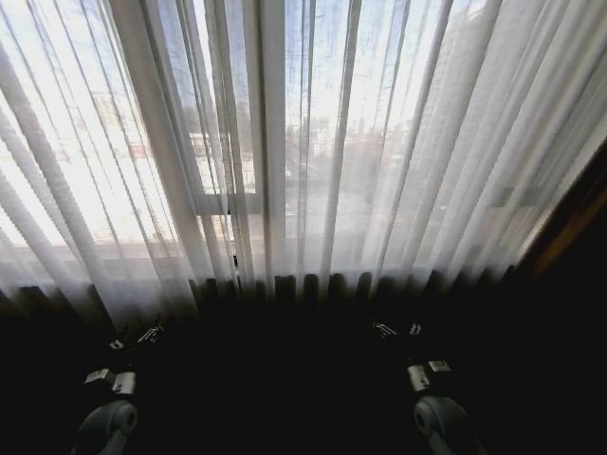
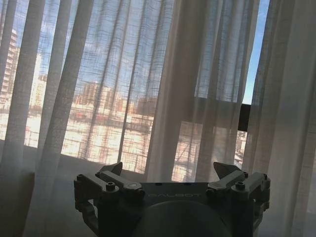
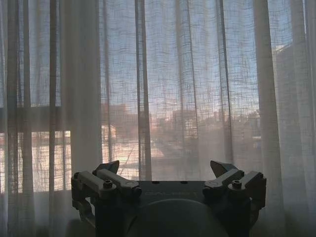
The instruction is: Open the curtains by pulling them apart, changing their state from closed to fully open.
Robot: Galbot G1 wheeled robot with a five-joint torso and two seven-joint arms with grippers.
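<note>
The sheer white curtains (image 1: 313, 142) hang closed across the whole upper frame, while my left gripper (image 1: 137, 336) at lower left and my right gripper (image 1: 398, 330) at lower right both sit low before them, fingers spread wide, holding nothing, clear of the fabric.

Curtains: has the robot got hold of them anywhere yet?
No, nothing is held. The left gripper and right gripper both stand open, short of the curtains, with no fabric between their fingers.
</note>
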